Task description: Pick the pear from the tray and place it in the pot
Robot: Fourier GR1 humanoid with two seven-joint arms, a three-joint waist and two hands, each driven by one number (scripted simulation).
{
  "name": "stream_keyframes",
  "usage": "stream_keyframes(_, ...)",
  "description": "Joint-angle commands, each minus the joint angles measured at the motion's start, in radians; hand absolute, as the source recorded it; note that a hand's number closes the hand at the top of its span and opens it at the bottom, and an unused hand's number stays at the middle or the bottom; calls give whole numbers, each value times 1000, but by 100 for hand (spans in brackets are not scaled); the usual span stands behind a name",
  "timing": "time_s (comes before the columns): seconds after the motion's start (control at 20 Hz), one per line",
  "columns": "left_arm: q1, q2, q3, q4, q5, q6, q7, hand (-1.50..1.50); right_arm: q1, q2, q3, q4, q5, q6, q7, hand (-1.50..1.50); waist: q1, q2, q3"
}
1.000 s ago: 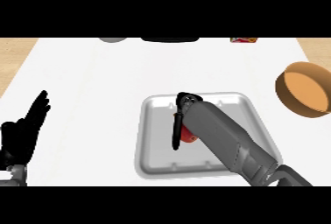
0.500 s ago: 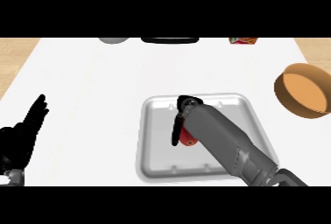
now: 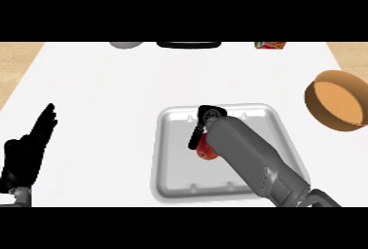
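Observation:
A reddish-orange pear (image 3: 208, 152) lies in the middle of the white tray (image 3: 173, 187) at the counter's centre. My right hand (image 3: 209, 115) reaches down into the tray from the lower right. Its black fingers curl over the pear's left and top side, and the grey forearm hides the pear's right part. The pear still rests on the tray's floor. The brown pot (image 3: 338, 99), orange inside, stands at the right edge, apart from the tray. My left hand (image 3: 25, 155) rests open at the lower left, fingers pointing up.
Along the counter's far edge sit a grey round object (image 3: 126, 44), a flat black object (image 3: 188, 44) and a small red box (image 3: 269, 45). White counter lies between the tray and the pot.
The right hand's fingers, long and straight a second ago, have curled in round the pear. The left hand has sunk slightly toward the lower edge.

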Motion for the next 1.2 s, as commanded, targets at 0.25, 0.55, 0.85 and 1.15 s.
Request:
stream_keyframes(0.25,62,15,50,-4,29,-23,-16,0,92,-341,-50,-339,100,-174,-266,150,-51,-1,4)
stream_keyframes(0.55,25,-11,32,-6,-14,7,13,0,242,-467,-28,-592,234,-285,-208,150,-43,7,3)
stream_keyframes(0.85,74,-8,44,-7,-4,-10,-25,0,160,-582,-86,-795,383,-375,-52,150,-47,0,2)
stream_keyframes(1.15,74,-9,49,-10,-9,-18,-42,0,126,-675,-212,-988,449,-389,71,150,-33,5,3)
